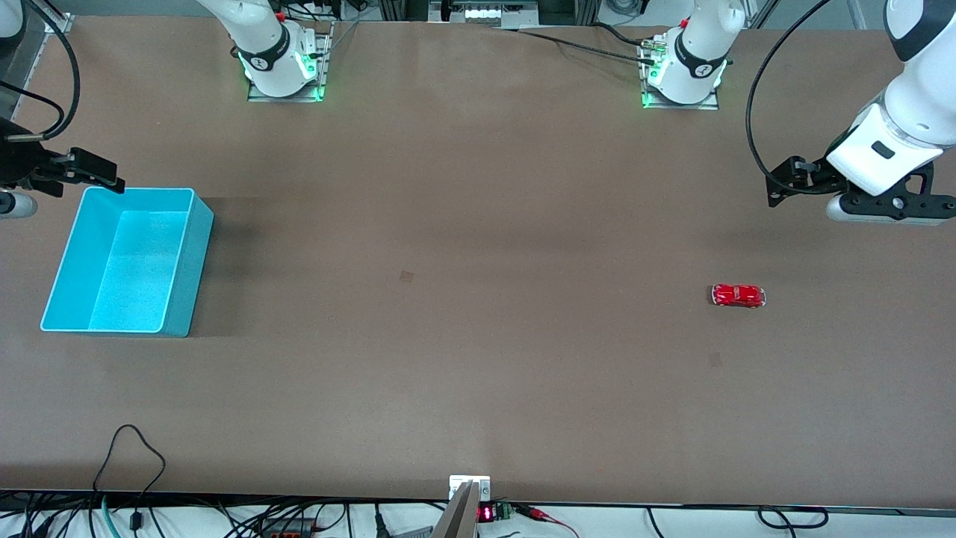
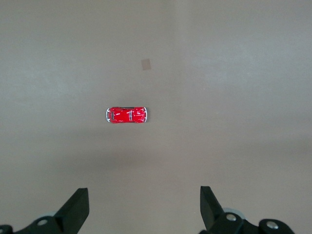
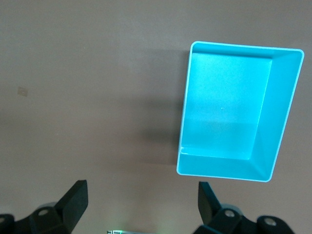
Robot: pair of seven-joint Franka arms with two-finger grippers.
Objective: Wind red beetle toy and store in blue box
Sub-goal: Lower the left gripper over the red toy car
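Observation:
The red beetle toy (image 1: 739,295) stands alone on the brown table toward the left arm's end, side-on to the front camera. My left gripper (image 1: 889,211) hangs in the air over the table near that end; in the left wrist view the left gripper (image 2: 144,191) is open and empty, well apart from the toy (image 2: 126,115). The blue box (image 1: 138,276) sits toward the right arm's end with nothing in it. My right gripper (image 1: 11,203) hovers beside the box's farther corner; seen from its own wrist, the right gripper (image 3: 142,185) is open and empty, with the box (image 3: 229,117) to one side.
Two small darker patches mark the tabletop (image 1: 406,276) (image 1: 715,359). Both arm bases (image 1: 284,71) (image 1: 683,78) stand along the table's edge farthest from the front camera. Loose cables (image 1: 131,463) run along the nearest edge.

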